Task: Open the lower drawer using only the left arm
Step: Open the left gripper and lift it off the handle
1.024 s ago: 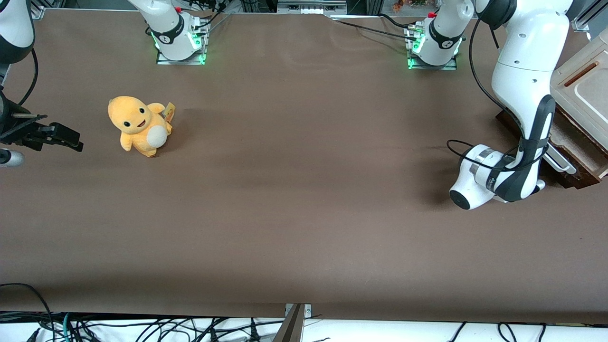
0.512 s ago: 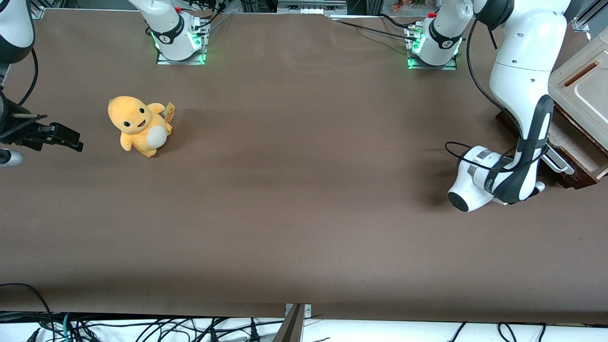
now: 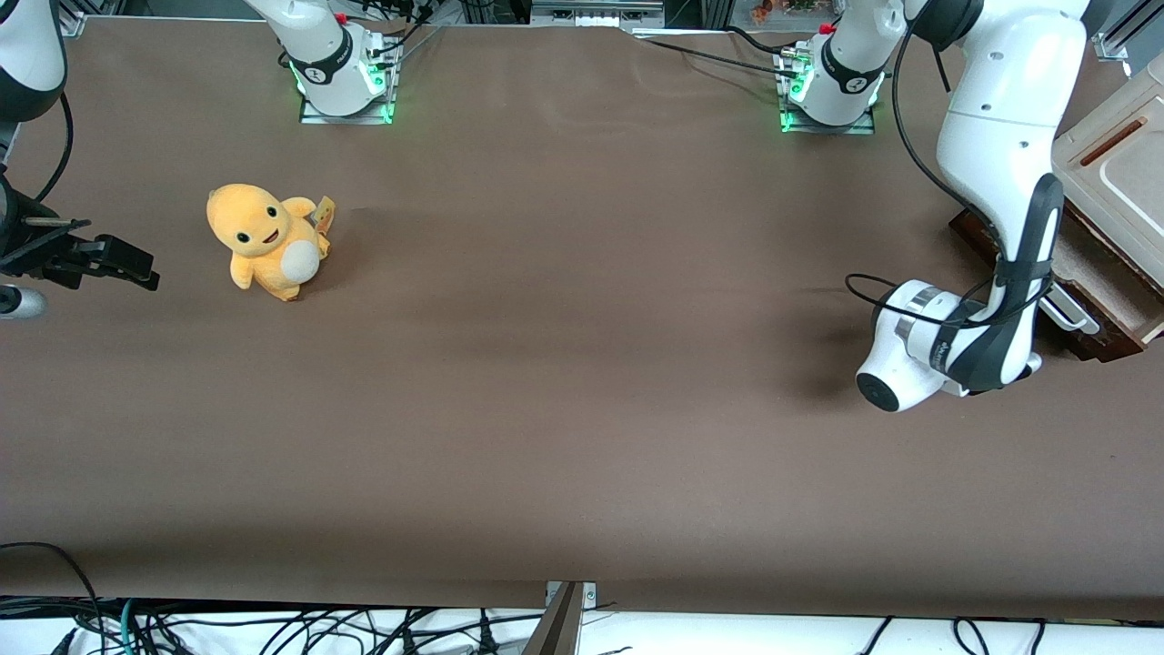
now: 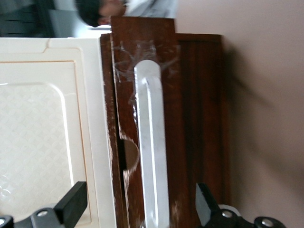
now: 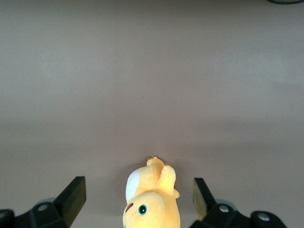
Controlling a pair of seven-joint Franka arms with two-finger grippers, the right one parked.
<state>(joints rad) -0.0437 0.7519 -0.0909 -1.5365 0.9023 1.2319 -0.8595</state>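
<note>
At the working arm's end of the tabletop (image 3: pixel 582 409), the left arm's (image 3: pixel 1000 155) claw (image 4: pixel 142 211) hangs with fingers spread wide around the white handle (image 4: pixel 152 156) of the partly pulled-out lower drawer (image 3: pixel 1105 300), under the cream-topped cabinet (image 3: pixel 1118 164).

The dark brown glossy wooden lower drawer (image 4: pixel 190 118) with its white-silver loop bar handle (image 4: pixel 152 147) stands slightly pulled out at the table's working-arm end; the dark grey gripper (image 4: pixel 137 209) straddles the handle, fingers spread.
</note>
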